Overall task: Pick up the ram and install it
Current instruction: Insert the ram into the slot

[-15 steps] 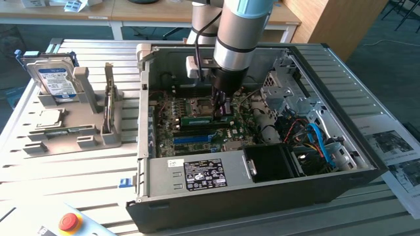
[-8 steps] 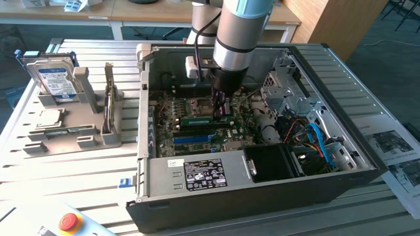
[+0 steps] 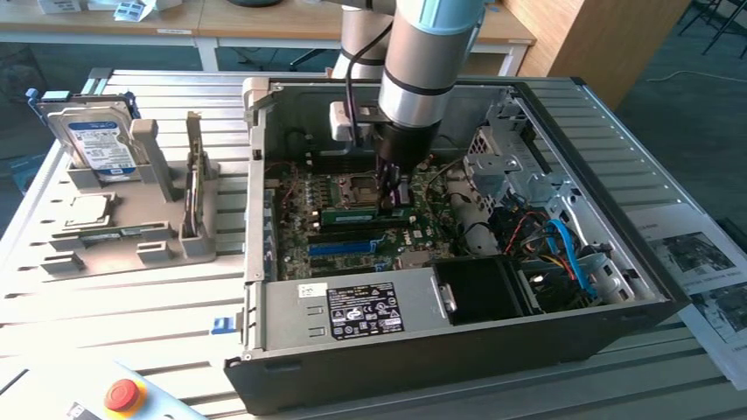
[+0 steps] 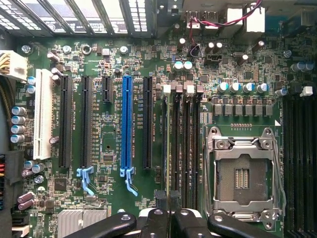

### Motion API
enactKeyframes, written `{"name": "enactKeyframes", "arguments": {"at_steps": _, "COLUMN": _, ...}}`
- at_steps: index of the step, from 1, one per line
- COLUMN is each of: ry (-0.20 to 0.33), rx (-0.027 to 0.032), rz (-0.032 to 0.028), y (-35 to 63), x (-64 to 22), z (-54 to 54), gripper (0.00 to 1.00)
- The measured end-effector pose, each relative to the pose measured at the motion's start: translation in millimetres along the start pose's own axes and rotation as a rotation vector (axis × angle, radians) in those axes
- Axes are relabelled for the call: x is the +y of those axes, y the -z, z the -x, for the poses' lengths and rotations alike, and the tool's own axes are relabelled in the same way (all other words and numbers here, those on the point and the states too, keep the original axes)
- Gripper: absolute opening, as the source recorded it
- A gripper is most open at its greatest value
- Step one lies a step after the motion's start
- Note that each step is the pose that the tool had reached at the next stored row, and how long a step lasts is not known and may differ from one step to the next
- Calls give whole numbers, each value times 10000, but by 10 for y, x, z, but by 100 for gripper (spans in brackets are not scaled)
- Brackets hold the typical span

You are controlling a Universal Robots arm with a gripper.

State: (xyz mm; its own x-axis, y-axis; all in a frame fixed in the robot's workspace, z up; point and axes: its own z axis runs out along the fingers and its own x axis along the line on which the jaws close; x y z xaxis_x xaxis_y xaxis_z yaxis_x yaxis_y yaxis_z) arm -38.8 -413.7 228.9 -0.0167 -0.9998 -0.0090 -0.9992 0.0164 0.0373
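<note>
Reaches down into the open computer case (image 3: pixel 467 346) on the worktop (image 3: pixel 140 297). Pinches the green ram (image 3: pixel 364 213) by its top edge, apparently, with the pincer (image 3: pixel 393 194) pressed nearly together. Holds it on edge at the black memory slots (image 4: pixel 184 148), between the empty processor socket (image 4: pixel 242 173) and the long blue slot (image 4: pixel 127 124).
</note>
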Motion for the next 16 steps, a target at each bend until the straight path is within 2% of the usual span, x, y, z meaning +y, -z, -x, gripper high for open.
{"name": "enactKeyframes", "arguments": {"at_steps": 16, "ry": -1, "rx": 3, "rz": 1, "y": -7, "x": -6, "z": 2, "gripper": 12}}
